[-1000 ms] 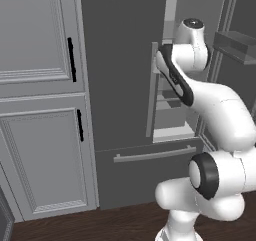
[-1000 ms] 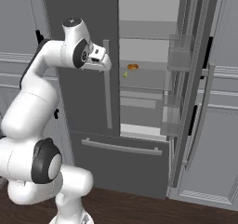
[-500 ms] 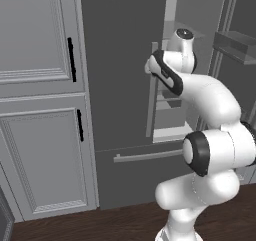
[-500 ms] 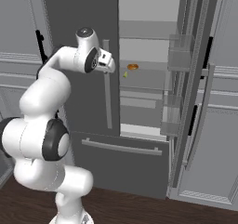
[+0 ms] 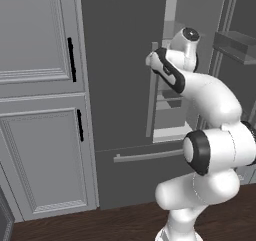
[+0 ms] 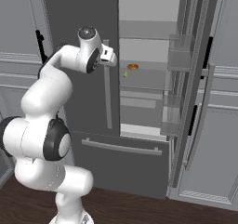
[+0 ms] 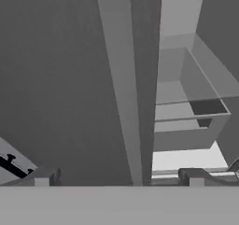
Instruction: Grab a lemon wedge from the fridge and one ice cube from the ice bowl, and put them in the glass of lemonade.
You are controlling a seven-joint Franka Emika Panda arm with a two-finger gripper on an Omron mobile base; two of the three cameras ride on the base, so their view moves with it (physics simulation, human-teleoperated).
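Fridge (image 6: 83, 14), frame centre: right door swung wide, giving us access. Lemon wedge (image 6: 125, 74), mid-shelf, beside an orange item (image 6: 133, 67). Gripper (image 6: 110, 56), upper centre by the left door handle (image 6: 107, 90): fingers spread, empty, ready to reach.

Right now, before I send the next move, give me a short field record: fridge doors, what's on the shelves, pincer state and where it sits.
fridge: right door swung open, left door shut
left door handle: long pale upright bar, close in front of the pincer
pincer: open, holding nothing, level with the upper end of the handle
shelf: small yellow wedge and an orange item on it
bottom drawer: shut
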